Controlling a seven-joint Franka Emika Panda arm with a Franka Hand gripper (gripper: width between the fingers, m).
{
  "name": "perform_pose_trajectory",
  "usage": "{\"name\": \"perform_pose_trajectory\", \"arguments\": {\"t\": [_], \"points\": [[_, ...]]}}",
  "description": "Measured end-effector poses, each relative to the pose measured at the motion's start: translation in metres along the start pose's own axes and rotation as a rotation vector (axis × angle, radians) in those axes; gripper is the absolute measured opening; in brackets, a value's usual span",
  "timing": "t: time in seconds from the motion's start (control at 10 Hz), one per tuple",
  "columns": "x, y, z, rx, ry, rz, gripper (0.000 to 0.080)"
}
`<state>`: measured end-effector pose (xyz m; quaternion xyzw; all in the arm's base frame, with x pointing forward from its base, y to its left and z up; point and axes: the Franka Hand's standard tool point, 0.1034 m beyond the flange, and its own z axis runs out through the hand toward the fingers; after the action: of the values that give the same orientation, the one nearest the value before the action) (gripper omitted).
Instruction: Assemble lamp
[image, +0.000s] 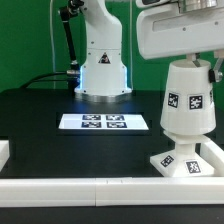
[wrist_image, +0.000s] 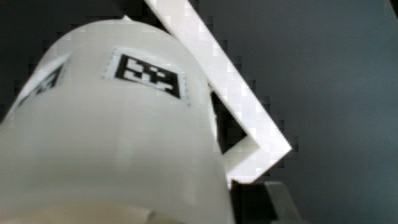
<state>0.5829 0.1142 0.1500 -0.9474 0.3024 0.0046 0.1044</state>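
shade (image: 187, 103): white truncated cone, narrow end up, standing upright on the base at the front corner of the bench on the exterior view's right; two black-and-white tags show on its side, and two tags show in the wrist view (wrist_image: 150, 72), one only partly.
base (image: 187, 163): white pedestal with sloping sides, a raised neck and a tag on its front face, lying on the bench tight in that same front corner, touching or just beside the rail.
bulb: not visible; whether it sits inside the shade cannot be told.
pincer (image: 184, 58): at the top of the shade, under the arm's big white wrist housing; it is closed and gripping the shade.
rail (image: 100, 184): low white wall along the front edge of the bench, turning up both side edges; in the wrist view its corner (wrist_image: 249, 135) appears just beside the shade.
marker board (image: 104, 122): flat white strip with four tags, lying mid-bench, well apart from the lamp parts.
bench (image: 60, 145): black surface, bare between the marker board and the front rail.
robot pedestal (image: 103, 70): white, at the back edge of the bench.
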Motion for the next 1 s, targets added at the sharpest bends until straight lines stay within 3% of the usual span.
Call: {"name": "perform_pose_trajectory", "arguments": {"t": [0.1,0.4,0.5,0.7,0.8,0.9,1.0], "points": [[-0.001,0.002,0.000,-0.009,-0.016,-0.011,0.0044],[0.002,0.004,-0.003,-0.002,-0.010,-0.016,0.0044],[0.002,0.003,-0.004,0.001,-0.007,-0.017,0.0324],[0.004,0.002,-0.006,0.005,-0.001,-0.019,0.0605],[0.005,0.007,-0.012,0.003,-0.012,-0.068,0.0669],[0.002,0.011,-0.022,-0.009,-0.040,-0.078,0.0669],[-0.005,0.010,-0.030,-0.046,-0.075,-0.101,0.0693]]}}
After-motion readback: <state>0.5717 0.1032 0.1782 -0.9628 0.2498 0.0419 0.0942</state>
